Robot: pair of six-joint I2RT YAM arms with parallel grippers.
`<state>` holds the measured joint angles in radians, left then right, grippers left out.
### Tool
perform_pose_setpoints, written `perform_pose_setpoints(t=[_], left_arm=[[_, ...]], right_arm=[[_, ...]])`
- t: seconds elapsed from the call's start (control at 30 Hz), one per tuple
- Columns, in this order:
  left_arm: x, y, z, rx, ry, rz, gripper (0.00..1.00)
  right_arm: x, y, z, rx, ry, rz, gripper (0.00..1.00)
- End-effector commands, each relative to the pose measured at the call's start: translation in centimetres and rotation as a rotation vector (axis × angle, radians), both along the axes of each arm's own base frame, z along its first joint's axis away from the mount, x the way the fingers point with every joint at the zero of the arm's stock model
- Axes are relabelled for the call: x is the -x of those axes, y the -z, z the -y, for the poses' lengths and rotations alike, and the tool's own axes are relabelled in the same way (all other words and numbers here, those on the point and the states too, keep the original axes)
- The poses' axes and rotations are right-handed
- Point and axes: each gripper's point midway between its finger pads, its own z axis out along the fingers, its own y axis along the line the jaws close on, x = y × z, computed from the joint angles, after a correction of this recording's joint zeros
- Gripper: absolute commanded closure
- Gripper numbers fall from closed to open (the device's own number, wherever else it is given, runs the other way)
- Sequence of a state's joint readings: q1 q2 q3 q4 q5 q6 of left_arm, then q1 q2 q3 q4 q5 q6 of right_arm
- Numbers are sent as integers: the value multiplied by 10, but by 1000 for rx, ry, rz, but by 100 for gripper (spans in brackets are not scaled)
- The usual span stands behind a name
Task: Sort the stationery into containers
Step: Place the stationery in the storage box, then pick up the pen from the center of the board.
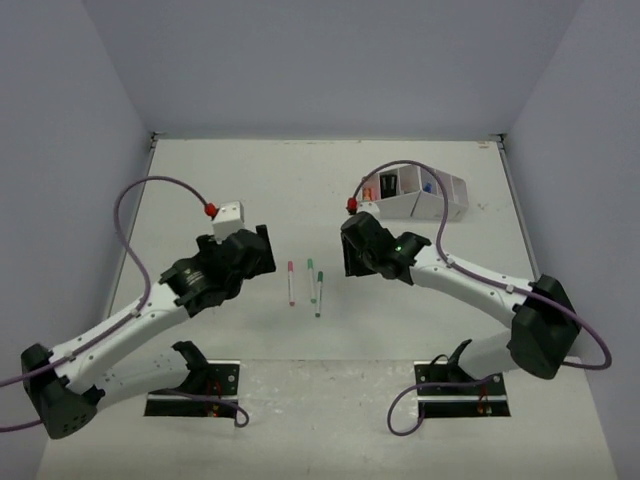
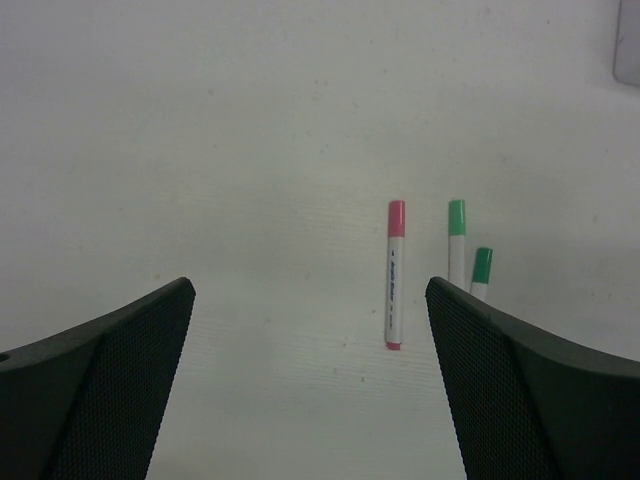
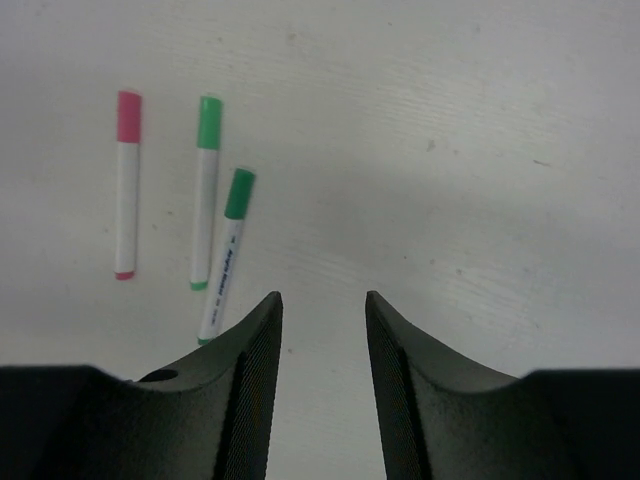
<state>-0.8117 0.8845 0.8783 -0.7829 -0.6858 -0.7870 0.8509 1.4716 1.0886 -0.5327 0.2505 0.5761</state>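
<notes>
Three pens lie side by side at mid-table between my grippers: a pink-capped pen (image 1: 291, 283) (image 2: 395, 275) (image 3: 126, 185), a light green-capped pen (image 1: 311, 279) (image 2: 456, 240) (image 3: 206, 190) and a darker green-capped pen (image 1: 319, 293) (image 2: 481, 270) (image 3: 228, 255). My left gripper (image 1: 264, 250) (image 2: 308, 287) is wide open just left of them, with nothing held between its fingers. My right gripper (image 1: 345, 252) (image 3: 322, 298) is just right of them, its jaws a narrow gap apart and holding nothing. The white containers (image 1: 415, 195) stand at the back right.
The containers hold an orange-pink item (image 1: 372, 188) in a left compartment and a small blue item (image 1: 428, 186) further right. Purple cables loop from both arms. Grey walls close in the table on the left, back and right.
</notes>
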Motion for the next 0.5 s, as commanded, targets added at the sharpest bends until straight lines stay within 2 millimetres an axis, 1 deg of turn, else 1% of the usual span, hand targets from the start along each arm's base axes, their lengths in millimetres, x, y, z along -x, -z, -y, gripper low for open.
perform_pose_setpoints(t=[0.0,0.03,0.07,0.1,0.17,0.2,0.27,0.3,0.37,0.4,0.47], left_arm=[[-19,53,55,87,-7,-146,1],[-21,63,64,73,1,-169,1],[-22,78,77,35,19,-199,4],[-23,83,84,13,25,-205,6],[-29,86,106,-2,29,-216,13],[-31,94,111,-21,30,-233,18],[-34,110,113,-60,18,-260,25],[-34,118,111,-81,7,-270,31],[-33,127,109,-94,-3,-277,45],[-33,132,108,-99,-3,-280,50],[-31,140,109,-100,8,-291,50]], right_arm=[[-5,-50,30,-135,151,166,56],[-4,-55,39,-131,172,194,53],[-5,-55,53,-107,211,225,50],[-1,-58,57,-117,214,231,47],[5,-70,83,-144,273,297,38],[8,-78,91,-179,290,315,36],[15,-84,101,-228,302,337,36],[18,-82,104,-231,298,338,36],[25,-83,108,-251,286,344,36],[27,-85,110,-261,284,350,36],[30,-88,113,-275,286,360,37]])
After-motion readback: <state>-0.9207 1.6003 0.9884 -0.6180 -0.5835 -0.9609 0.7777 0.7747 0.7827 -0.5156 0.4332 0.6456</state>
